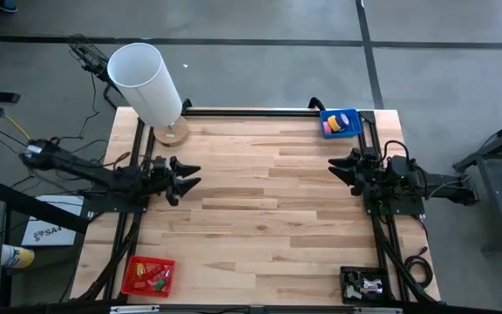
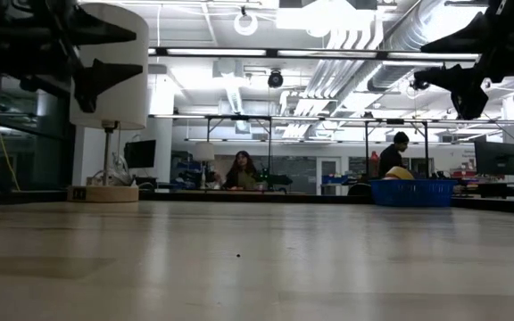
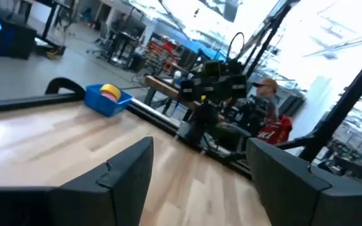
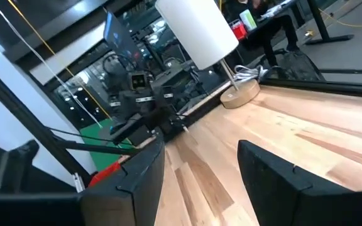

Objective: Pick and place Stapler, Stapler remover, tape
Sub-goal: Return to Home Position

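Return to home judged in hand: left end effector (image 1: 190, 176) and right end effector (image 1: 333, 169) are held open and empty above the surface (image 1: 260, 218); only final retraction, no grasp, is called for

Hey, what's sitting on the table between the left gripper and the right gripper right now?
Nothing. In the high view, only the bare wood of the table lies between the left gripper and the right gripper.

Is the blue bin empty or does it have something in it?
Not empty. The high view shows a yellow roll and a pink roll inside the blue bin.
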